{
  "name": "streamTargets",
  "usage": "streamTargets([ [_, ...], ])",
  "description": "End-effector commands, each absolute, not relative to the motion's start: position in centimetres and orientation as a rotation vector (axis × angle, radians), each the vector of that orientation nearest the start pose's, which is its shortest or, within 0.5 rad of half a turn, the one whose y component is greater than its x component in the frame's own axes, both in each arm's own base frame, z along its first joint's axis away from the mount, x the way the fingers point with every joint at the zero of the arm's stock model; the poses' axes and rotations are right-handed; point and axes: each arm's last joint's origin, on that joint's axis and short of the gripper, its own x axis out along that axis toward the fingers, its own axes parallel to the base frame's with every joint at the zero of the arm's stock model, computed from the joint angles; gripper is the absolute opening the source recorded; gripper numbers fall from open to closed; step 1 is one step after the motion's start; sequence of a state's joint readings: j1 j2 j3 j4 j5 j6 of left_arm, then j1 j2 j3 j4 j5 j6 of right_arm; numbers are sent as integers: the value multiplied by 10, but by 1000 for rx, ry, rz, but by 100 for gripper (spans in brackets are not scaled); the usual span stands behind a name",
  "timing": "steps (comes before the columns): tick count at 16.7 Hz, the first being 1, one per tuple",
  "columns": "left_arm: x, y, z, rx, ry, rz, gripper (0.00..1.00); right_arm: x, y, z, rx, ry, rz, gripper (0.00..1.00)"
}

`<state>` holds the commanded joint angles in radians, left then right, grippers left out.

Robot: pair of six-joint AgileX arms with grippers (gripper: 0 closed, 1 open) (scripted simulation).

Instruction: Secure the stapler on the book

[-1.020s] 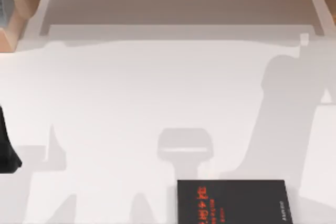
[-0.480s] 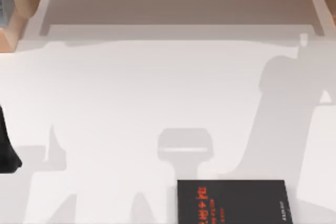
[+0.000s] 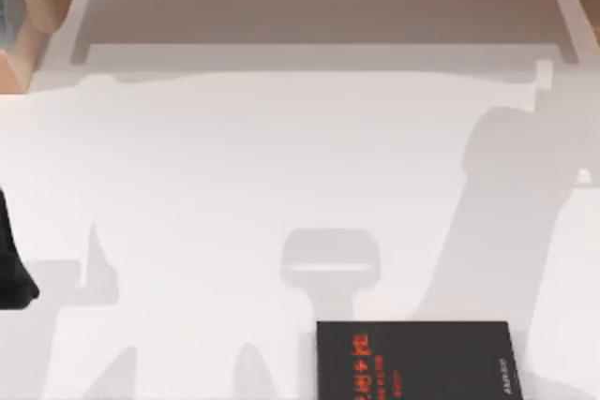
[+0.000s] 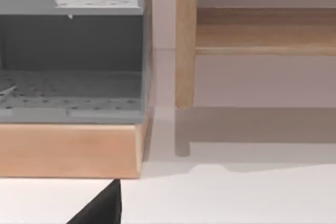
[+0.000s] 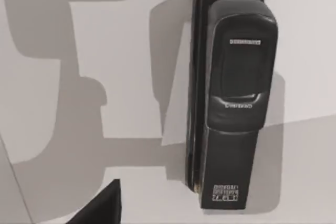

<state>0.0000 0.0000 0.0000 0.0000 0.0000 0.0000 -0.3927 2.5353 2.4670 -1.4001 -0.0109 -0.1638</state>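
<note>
The stapler (image 5: 231,93) lies flat on the white table (image 3: 234,166), seen from the right wrist camera looking straight down on it; it is black, long and narrow, with small white lettering on its top and a label near one end; nothing touches it, and its shadow falls on the table beside it. That the camera sits squarely over it suggests the right arm is lining up for a grasp from above, though this is a judgement only. The right gripper's fingers are not to be made out, so whether they stand wide or narrow I cannot tell; a dark corner at the edge of that view may belong to it.

The book (image 3: 417,361), black with red lettering, lies flat at the near edge of the table, toward the right in the top view, its cover bare; the stapler is not yet on it, so the task is at its start. Where the stapler lies relative to the book cannot be told.

The left arm (image 3: 14,269) is parked at the table's left edge; its wrist camera faces a wooden shelf (image 4: 73,148) holding a grey perforated tray (image 4: 68,56); its fingers' spread I cannot tell either.
</note>
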Motion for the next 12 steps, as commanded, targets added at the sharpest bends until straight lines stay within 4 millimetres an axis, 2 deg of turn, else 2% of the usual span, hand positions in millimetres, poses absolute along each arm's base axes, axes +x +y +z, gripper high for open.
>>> streamTargets([
  [3,106,-1,160,0,0,0,100,467,-183,187,157,1464,-169,100],
  [9,106,-1,160,0,0,0,100,481,-178,145,162,1468,-177,100],
  [12,106,-1,160,0,0,0,100,485,-176,135,162,1464,-175,100],
])
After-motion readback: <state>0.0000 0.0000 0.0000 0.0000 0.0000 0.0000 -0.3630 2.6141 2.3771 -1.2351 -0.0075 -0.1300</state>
